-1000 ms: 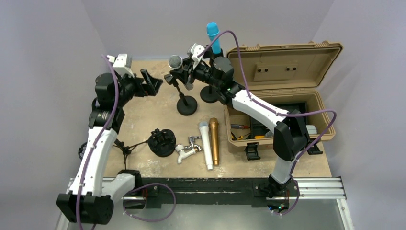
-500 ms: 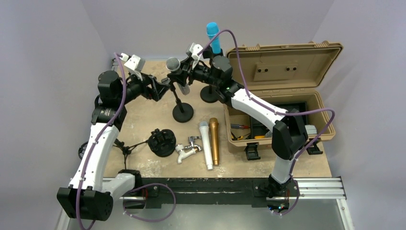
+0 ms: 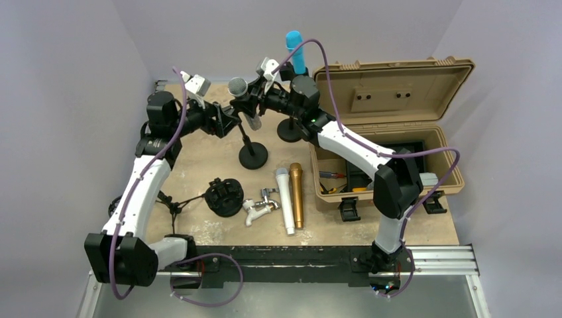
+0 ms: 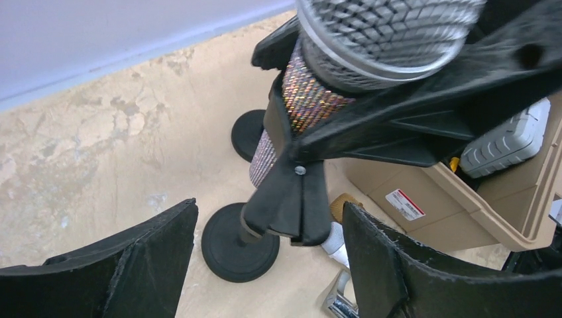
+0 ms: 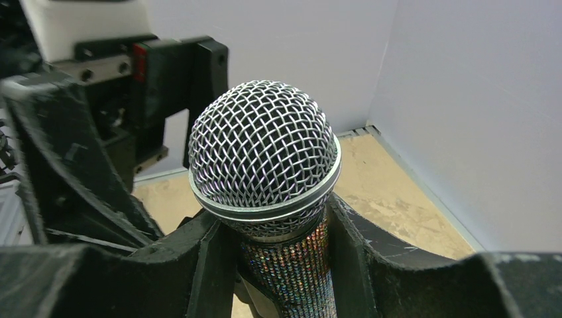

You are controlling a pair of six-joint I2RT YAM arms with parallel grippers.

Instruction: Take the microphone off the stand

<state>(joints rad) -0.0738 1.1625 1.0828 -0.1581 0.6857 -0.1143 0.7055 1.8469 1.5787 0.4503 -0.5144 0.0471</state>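
Note:
A microphone with a silver mesh head [image 5: 264,156] and a sparkly body [image 5: 291,271] sits in the clip of a black stand [image 4: 291,199] with a round base [image 3: 253,156]. My right gripper [image 5: 281,258] is shut on the sparkly body just below the head; in the top view the right gripper [image 3: 253,105] reaches in from the right. My left gripper [image 4: 272,258] is open, one finger on each side of the clip without touching it. In the top view the left gripper [image 3: 225,120] is left of the stand.
A second stand [image 3: 289,130] holds a blue microphone [image 3: 295,52] behind. An open tan case [image 3: 391,112] stands at the right. A white microphone [image 3: 285,199], a gold microphone [image 3: 296,195], a chrome and white tap and a black round part [image 3: 224,197] lie nearer.
My left arm has swung right, and its open gripper now straddles the stand's clip. The stand has shifted slightly left and nearer. My right gripper has stayed shut on the microphone.

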